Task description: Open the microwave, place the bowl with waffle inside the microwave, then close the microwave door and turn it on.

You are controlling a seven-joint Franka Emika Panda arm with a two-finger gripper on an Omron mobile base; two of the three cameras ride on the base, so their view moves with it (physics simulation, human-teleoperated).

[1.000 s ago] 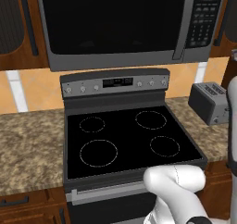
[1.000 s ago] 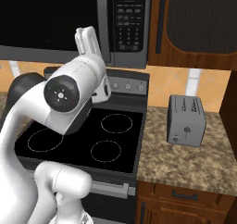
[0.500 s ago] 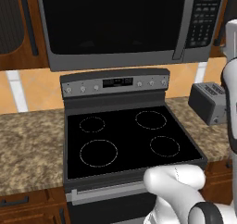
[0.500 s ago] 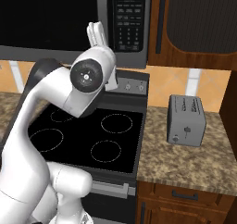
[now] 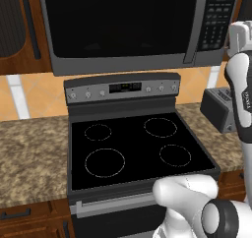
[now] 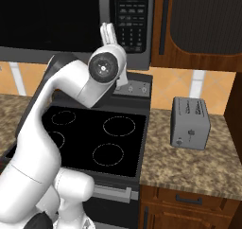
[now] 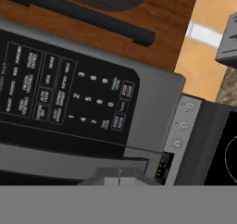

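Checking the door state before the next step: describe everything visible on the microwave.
The microwave is a wide grey-framed box mounted above the stove, between wooden cabinets. Its dark glass door is shut, with a vertical grey bar handle at the right edge. A black button keypad sits on the right. The interior cannot be seen. The arm's hand is raised close to the keypad.

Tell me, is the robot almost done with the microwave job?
Hard to say. The microwave door is shut, and through its dark glass I cannot tell whether the bowl is inside. No bowl sits on the stove or counter. Right now the arm is raised toward the keypad, which the hand view looks at. So either opening the door or pressing start comes next.
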